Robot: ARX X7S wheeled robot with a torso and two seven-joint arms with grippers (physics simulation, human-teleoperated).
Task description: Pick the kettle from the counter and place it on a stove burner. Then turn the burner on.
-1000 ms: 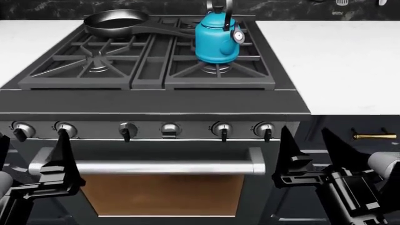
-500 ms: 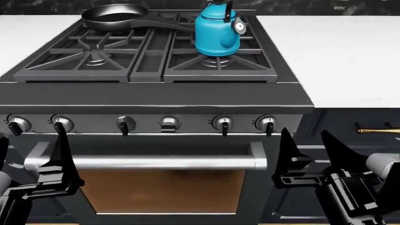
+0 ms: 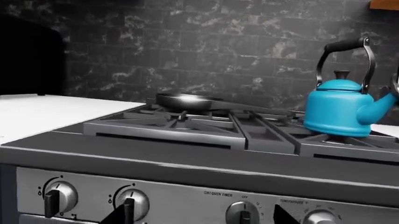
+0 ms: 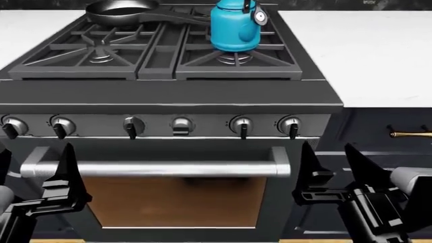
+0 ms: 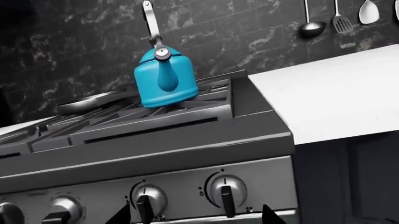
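The blue kettle [image 4: 235, 28] stands upright on the stove's back-right burner [image 4: 233, 58], with no gripper on it. It also shows in the left wrist view as the kettle [image 3: 339, 112] and in the right wrist view as the kettle [image 5: 163, 81]. White counter [image 4: 378, 55] flanks the stove on both sides. My left gripper [image 4: 34, 169] hangs open low in front of the oven door, below the left knobs [image 3: 59, 198]. My right gripper [image 4: 329, 157] is open too, just below the two right knobs [image 5: 225, 191]. Neither gripper touches a knob.
A dark frying pan [image 4: 121, 11] rests on the back-left grate. Several knobs [image 4: 133, 126] line the stove front above the oven door handle [image 4: 155, 169]. A navy cabinet with a brass handle [image 4: 408, 134] sits to the right. Utensils [image 5: 311, 28] hang on the back wall.
The stove, kettle and knobs have slid upward in the head view, cutting off the kettle's handle. Both grippers hold the same places in the frame, still open.
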